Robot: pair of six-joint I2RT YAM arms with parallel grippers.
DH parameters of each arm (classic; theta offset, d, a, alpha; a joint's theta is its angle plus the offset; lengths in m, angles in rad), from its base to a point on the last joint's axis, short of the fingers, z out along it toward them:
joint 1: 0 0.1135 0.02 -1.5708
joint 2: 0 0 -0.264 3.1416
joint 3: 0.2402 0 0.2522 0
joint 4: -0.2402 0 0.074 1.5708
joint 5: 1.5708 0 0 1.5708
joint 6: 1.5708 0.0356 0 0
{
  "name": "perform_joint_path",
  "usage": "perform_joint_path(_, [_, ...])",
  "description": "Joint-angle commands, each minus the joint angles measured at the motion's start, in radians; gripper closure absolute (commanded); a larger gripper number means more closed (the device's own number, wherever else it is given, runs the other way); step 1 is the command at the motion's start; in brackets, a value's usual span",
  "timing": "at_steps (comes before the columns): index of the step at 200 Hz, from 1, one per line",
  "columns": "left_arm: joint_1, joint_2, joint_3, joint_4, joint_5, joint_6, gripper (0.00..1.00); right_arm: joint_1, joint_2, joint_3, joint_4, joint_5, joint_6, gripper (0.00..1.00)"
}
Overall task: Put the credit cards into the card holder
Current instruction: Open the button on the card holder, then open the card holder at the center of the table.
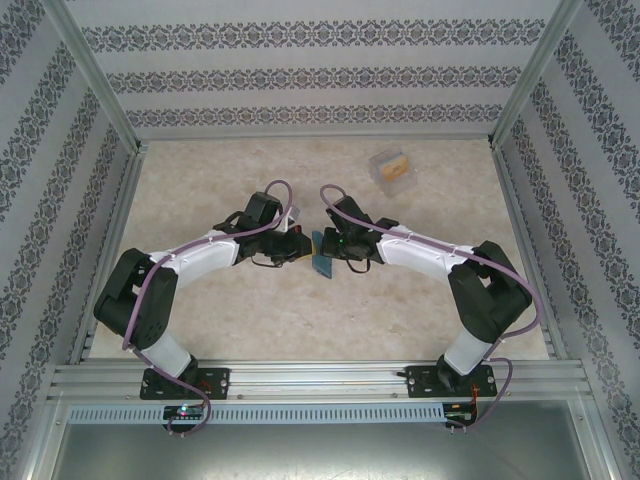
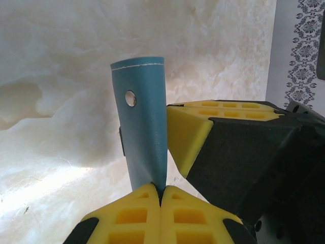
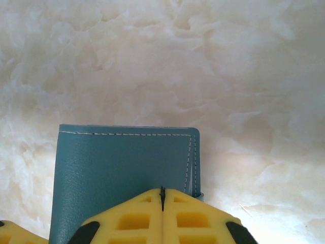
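Left pincer and right pincer each clenched on card holder, mid-worktop. Step, likely: opening it. Next: spread it apart; credit cards sit near far-right corner.

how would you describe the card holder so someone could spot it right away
Look at the middle of the marble-patterned table, where the two arms meet. The card holder is the flat teal-blue case with pale stitching pinched there by yellow fingers; the clear plastic box farther back right is see-through, not blue.
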Motion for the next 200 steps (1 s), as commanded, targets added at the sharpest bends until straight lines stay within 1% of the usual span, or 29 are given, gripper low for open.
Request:
perform_joint_path(1, [-0.011,0.007,0.025,0.005,0.002,0.031,1.00,-0.018,-0.018,-0.039,-0.063,0.089,0.003,1.00])
perform_joint_path(55, [-0.010,0.045,0.003,0.003,-0.027,0.048,1.00,-0.075,-0.106,-0.151,0.006,-0.002,-0.018,1.00])
perform_joint_path(81, [-0.010,0.056,-0.004,-0.005,-0.062,0.062,1.00,-0.109,-0.145,-0.212,0.041,-0.031,-0.037,1.00])
perform_joint_path(116, [-0.009,0.086,-0.011,0.018,-0.054,0.059,1.00,-0.145,-0.188,-0.250,0.042,-0.060,-0.048,1.00])
perform_joint_path(121, [-0.009,0.091,-0.012,0.019,-0.052,0.067,0.97,-0.145,-0.195,-0.256,0.047,-0.056,-0.054,1.00])
perform_joint_path(133, [-0.009,0.109,-0.002,-0.001,-0.060,0.091,0.69,-0.148,-0.202,-0.264,0.056,-0.049,-0.067,1.00])
perform_joint_path(143, [-0.010,0.114,0.002,-0.009,-0.064,0.106,0.55,-0.151,-0.198,-0.261,0.057,-0.062,-0.079,1.00])
perform_joint_path(150, [-0.009,0.104,-0.006,0.007,-0.067,0.102,0.34,-0.154,-0.198,-0.254,0.052,-0.080,-0.084,1.00])
perform_joint_path(152, [-0.009,0.101,-0.012,0.015,-0.069,0.100,0.23,-0.154,-0.199,-0.252,0.052,-0.086,-0.085,1.00])
perform_joint_path(153, [-0.009,0.098,-0.014,0.019,-0.070,0.098,0.13,-0.154,-0.200,-0.252,0.051,-0.090,-0.086,1.00])
perform_joint_path(154, [-0.009,0.095,-0.017,0.021,-0.071,0.097,0.06,-0.154,-0.201,-0.251,0.051,-0.092,-0.086,1.00])
perform_joint_path(156, [-0.009,0.088,-0.023,0.026,-0.074,0.095,0.01,-0.155,-0.204,-0.250,0.051,-0.100,-0.087,1.00])
perform_joint_path(158, [-0.009,0.081,-0.028,0.036,-0.078,0.094,0.00,-0.155,-0.205,-0.248,0.053,-0.106,-0.087,1.00])
perform_joint_path(167, [-0.009,0.051,-0.047,0.061,-0.099,0.095,0.01,-0.152,-0.224,-0.246,0.063,-0.133,-0.087,1.00])
perform_joint_path(180, [-0.006,0.030,-0.053,0.057,-0.113,0.116,0.01,-0.146,-0.254,-0.242,0.081,-0.170,-0.088,1.00])
perform_joint_path(200, [0.009,0.046,-0.045,0.039,-0.060,0.163,0.01,-0.139,-0.275,-0.211,0.068,-0.208,-0.091,1.00])
